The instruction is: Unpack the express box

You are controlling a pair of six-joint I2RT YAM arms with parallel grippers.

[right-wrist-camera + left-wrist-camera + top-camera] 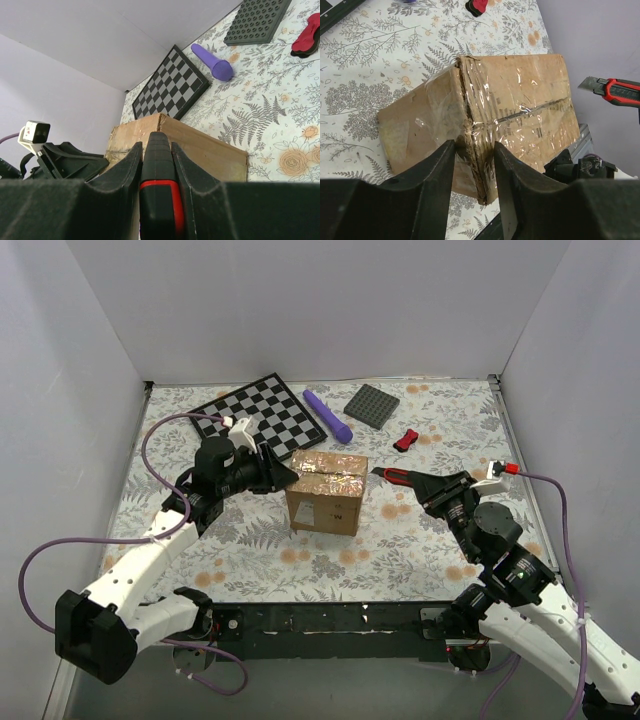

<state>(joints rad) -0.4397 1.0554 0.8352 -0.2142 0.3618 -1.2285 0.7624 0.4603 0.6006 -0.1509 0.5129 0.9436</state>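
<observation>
I am looking down on a flower-patterned table [420, 550] with the small brown box [325, 502] standing upright near its middle. My left gripper [285, 477] is at the box's upper left edge, and in the wrist view its jaws straddle that taped edge, still closing on it. My right gripper [418, 481] grasps a red and black knife [392, 475] with its blade out, pointing at the box's right side, close but apparently not touching. The glossy tape lies unbroken across the closed top flaps. I judge the work barely begun: slitting the tape, opening the flaps and emptying the box all remain.
</observation>
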